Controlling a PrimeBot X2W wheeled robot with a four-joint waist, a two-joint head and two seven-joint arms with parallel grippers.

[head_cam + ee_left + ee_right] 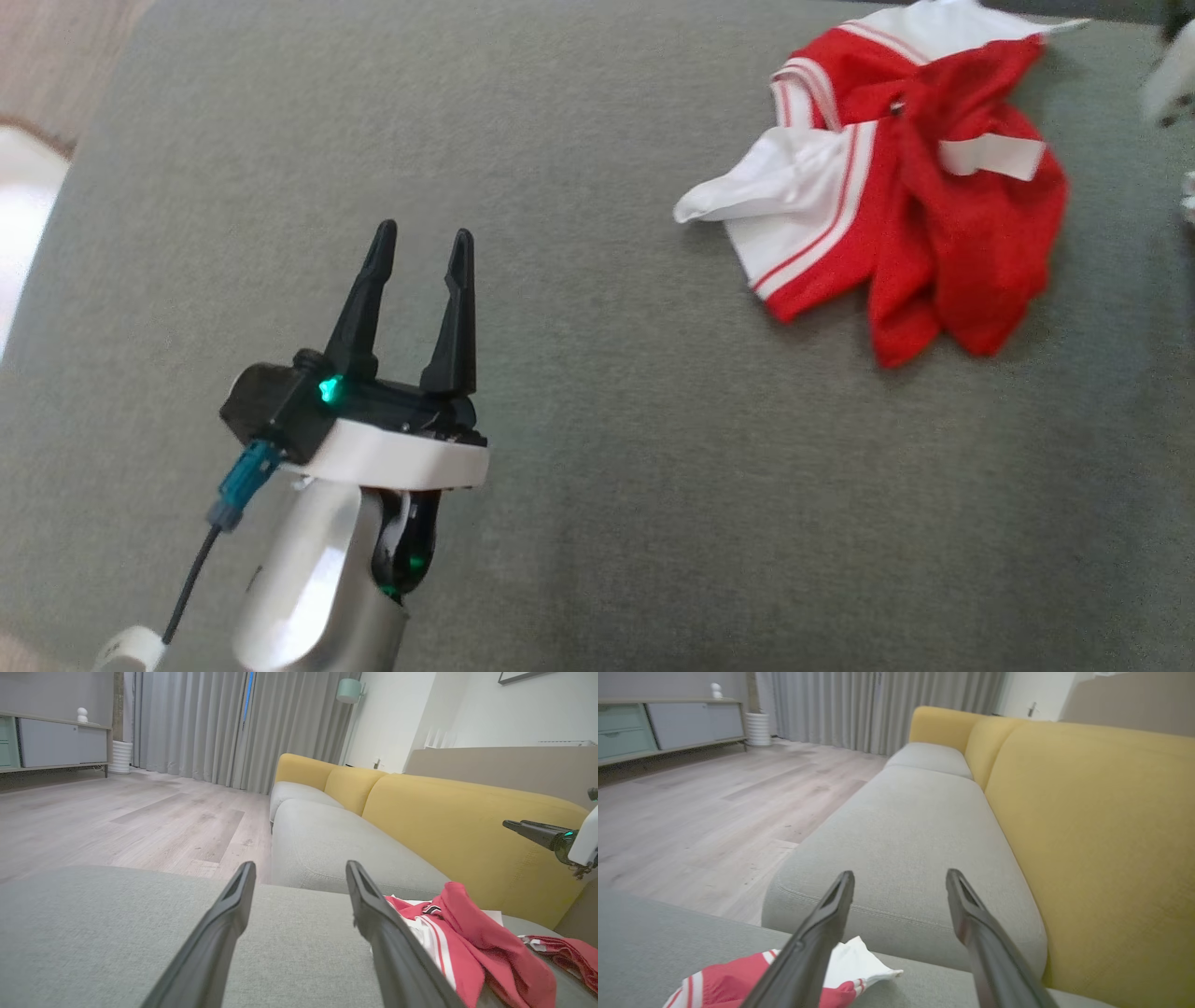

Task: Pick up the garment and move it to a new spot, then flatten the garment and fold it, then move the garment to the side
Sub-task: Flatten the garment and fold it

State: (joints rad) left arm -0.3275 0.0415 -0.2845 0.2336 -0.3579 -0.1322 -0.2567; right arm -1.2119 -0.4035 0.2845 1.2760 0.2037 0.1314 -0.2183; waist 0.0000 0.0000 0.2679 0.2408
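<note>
Red and white, the garment (934, 215) lies crumpled on a grey cushion (607, 467), ahead and well to the right of the left gripper (423, 238). That gripper hovers over the cushion with its two fingers spread apart, gripping nothing. Plain cushion fabric stretches between it and the garment. In the left wrist view the garment's red folds show just past the right finger, low on the cushion.

The right gripper (900, 875) is likewise spread wide and holds nothing. The garment lies below and to the left of it, with a white corner poking out from behind its left finger. Seen from the left wrist view, this gripper hangs in the air above and beyond the garment, clear of the cloth, in front of the yellow sofa back (1101, 835).

Ahead of both grippers a second grey seat (915, 826) runs along the sofa back, parted from the near cushion by a gap. To the left of the grippers lies pale wood floor (117, 821). Grey curtains (201, 728), a low cabinet (56, 742) and a lamp (350, 690) stand far beyond.
</note>
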